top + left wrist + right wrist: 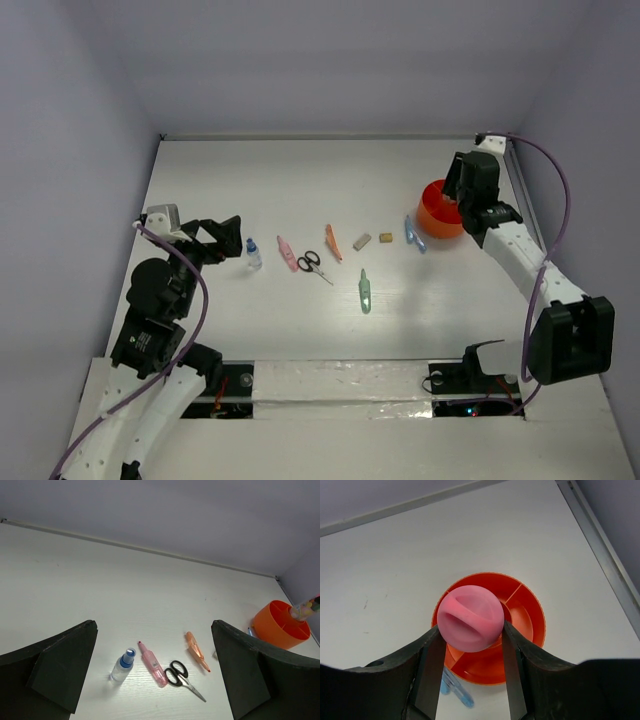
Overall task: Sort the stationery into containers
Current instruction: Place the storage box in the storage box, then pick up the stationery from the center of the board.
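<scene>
Right fingers (432,655) pinch pink bottle (470,617) over bowl (530,625); left fingers (65,665) spread; scissors (176,672), pens (152,664), blue bottle (122,664) ahead unsorted.

The bottle (253,256) stands left of the scissors (311,264), the bowl (436,222) far right.

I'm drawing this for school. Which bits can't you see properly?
- The pink-capped bottle: right wrist view, its own cap hides the body; top view, the right gripper covers it.
- The orange bowl: right wrist view, the cap and the fingers hide part of the inside.
- The blue pen: right wrist view, partly behind a finger.
- The tan erasers: top view, too small for detail.
</scene>
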Controlling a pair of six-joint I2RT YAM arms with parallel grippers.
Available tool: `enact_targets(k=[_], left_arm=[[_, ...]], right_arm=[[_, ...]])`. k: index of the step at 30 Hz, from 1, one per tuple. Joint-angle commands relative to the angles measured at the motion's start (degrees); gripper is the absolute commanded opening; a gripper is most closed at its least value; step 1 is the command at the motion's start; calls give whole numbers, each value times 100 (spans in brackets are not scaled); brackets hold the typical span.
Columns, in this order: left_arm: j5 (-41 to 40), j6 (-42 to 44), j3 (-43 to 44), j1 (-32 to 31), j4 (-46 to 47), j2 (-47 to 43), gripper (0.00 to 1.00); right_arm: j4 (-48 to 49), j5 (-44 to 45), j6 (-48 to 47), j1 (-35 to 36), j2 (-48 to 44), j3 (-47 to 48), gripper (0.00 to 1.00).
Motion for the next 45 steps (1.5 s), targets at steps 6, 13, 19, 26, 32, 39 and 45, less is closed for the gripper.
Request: enact_targets(k=[6,13,19,26,32,39,45], left_arm=[[103,74,-23,-41,240,80,99],[94,65,-23,-41,231,89,99],[77,74,-14,-41,223,89,99],[7,74,-5,-41,240,106,99],[-467,12,47,117,135,89,99],[-987,-93,91,284,12,-25,99],[-838,-84,83,337,55,-61,99]], right_arm=[[613,102,151,-37,87,-299,17],[824,225,160,-37,280,-273,66],[587,-64,54,-37,175,78,89],[814,-2216,2,644,-150,44,96],[1113,-3843,-419,2570,780,570,98],[1132,-4038,-860,4040,2511,1826,100],[710,-3407,-1097,4602,3988,3013,96]])
